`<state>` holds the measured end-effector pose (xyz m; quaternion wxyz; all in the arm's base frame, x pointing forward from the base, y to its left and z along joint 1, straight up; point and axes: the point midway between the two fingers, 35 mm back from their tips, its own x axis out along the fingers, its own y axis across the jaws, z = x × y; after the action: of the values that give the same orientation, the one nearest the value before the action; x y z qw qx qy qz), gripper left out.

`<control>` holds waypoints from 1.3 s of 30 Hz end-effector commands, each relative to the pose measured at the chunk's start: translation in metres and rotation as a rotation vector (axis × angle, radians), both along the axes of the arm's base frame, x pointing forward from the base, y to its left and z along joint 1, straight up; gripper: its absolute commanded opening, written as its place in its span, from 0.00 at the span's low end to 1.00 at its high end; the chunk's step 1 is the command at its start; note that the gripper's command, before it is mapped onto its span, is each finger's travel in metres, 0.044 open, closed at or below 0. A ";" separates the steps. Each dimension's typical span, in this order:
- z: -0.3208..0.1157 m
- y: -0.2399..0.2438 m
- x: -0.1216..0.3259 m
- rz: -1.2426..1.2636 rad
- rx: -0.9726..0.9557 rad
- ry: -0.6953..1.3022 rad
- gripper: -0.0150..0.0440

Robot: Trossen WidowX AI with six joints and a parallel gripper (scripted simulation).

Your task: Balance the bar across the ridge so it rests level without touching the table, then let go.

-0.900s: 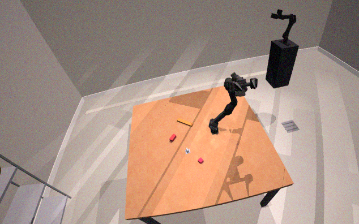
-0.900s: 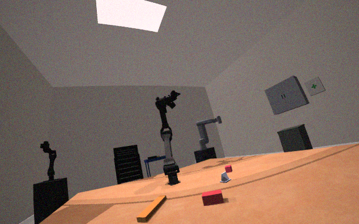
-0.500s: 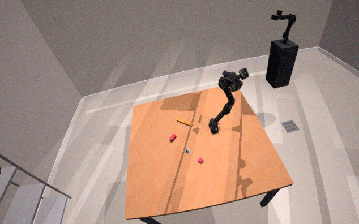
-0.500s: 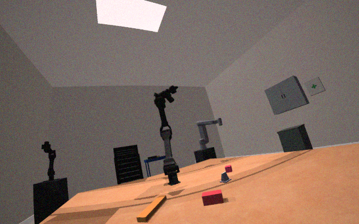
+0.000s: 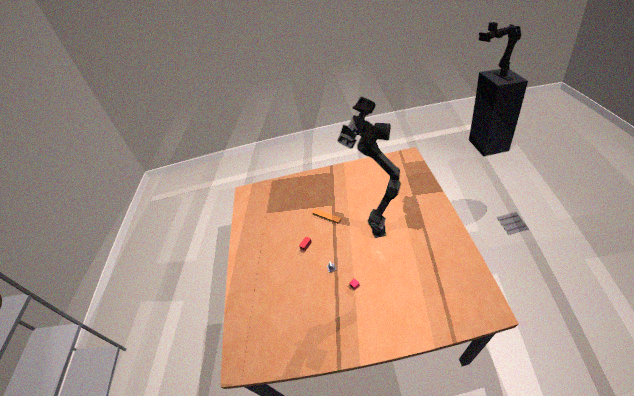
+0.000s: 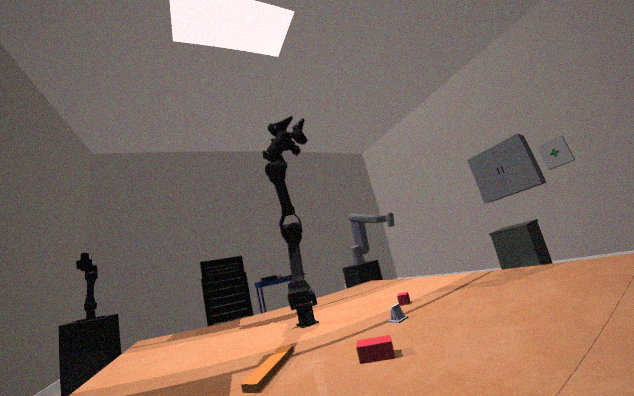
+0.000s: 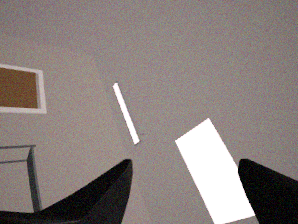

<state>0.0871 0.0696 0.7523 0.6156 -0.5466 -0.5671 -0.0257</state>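
Fingers (image 5: 347, 136) (image 6: 296, 127) parted and holding nothing, I should turn down toward the orange bar (image 5: 326, 217) (image 6: 267, 370), left of centre in the top view, and grip its middle squarely.

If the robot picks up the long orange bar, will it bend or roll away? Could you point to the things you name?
The orange bar (image 5: 327, 217) (image 6: 268, 369) probably won't bend, since it looks straight and solid. It likely won't roll, because its sides look flat. Held near one end, it might tip, being long and thin.
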 end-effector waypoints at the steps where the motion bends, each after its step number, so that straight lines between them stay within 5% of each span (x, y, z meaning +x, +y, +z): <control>1: -0.007 -0.041 0.057 -0.003 0.159 0.171 0.79; 11: -0.052 -0.120 0.171 -0.011 0.524 0.510 0.79; 22: -0.161 -0.207 0.271 -0.104 0.939 0.910 0.79; 39: -0.392 -0.292 0.320 -0.401 1.579 1.469 0.79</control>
<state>0.4090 -0.2115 0.4061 0.9809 -0.0064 0.1442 -0.1303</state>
